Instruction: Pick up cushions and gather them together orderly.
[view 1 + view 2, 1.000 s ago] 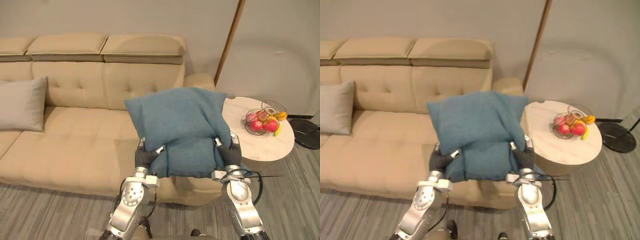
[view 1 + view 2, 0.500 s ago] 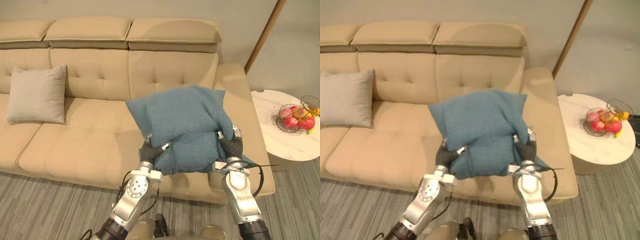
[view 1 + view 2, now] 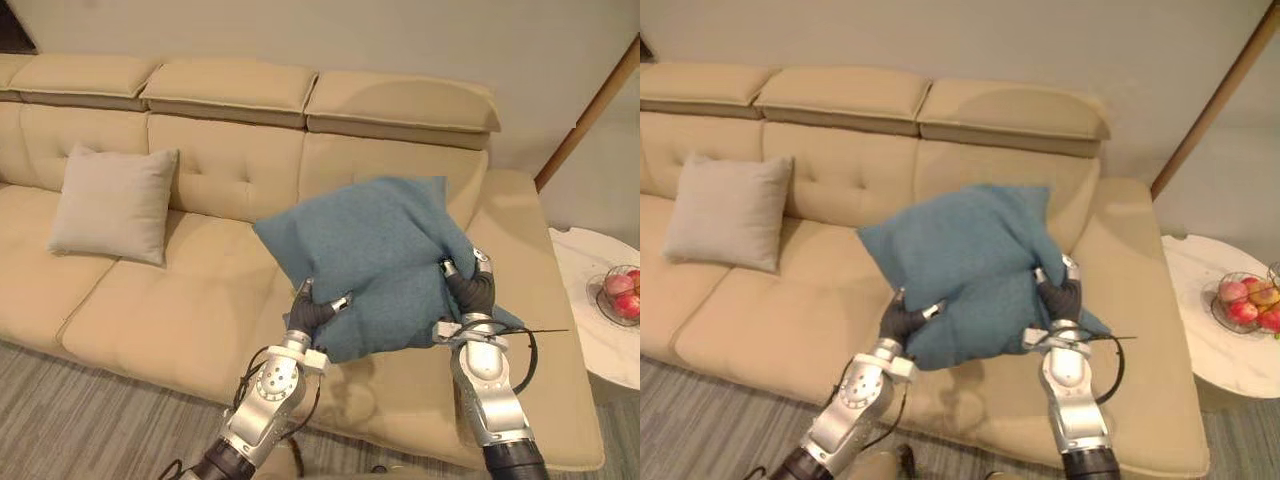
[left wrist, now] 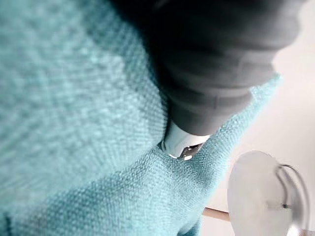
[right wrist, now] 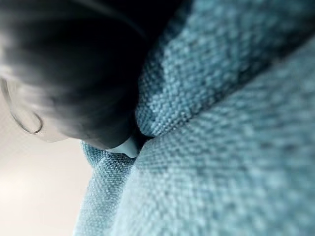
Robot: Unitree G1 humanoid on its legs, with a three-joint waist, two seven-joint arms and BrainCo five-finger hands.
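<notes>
The blue cushion (image 3: 375,250) is lifted clear of the seat, tilted, with its upper corners in front of the backrest of the beige sofa (image 3: 160,320) and its lower edge bunched between the two hands. The left hand (image 3: 306,316) grips the lower left corner, its thumb lying on the front of the fabric and its fingers curled in behind. The right hand (image 3: 471,293) clamps the lower right part in the same way, and a fold of cloth bulges over it. In the left wrist view a silver fingertip presses into the blue weave, and in the right wrist view a ridge of the cloth is pinched against the dark cover. The cushion hangs above the right-hand seat of the sofa, near the armrest. A grey cushion (image 3: 112,205) leans upright against the backrest well apart to the left. Beyond the armrest stands a round table (image 3: 1200,330) bearing a wire basket (image 3: 1245,300) of red and yellow fruit, and a wooden pole (image 3: 590,110) slants up the wall behind it.
</notes>
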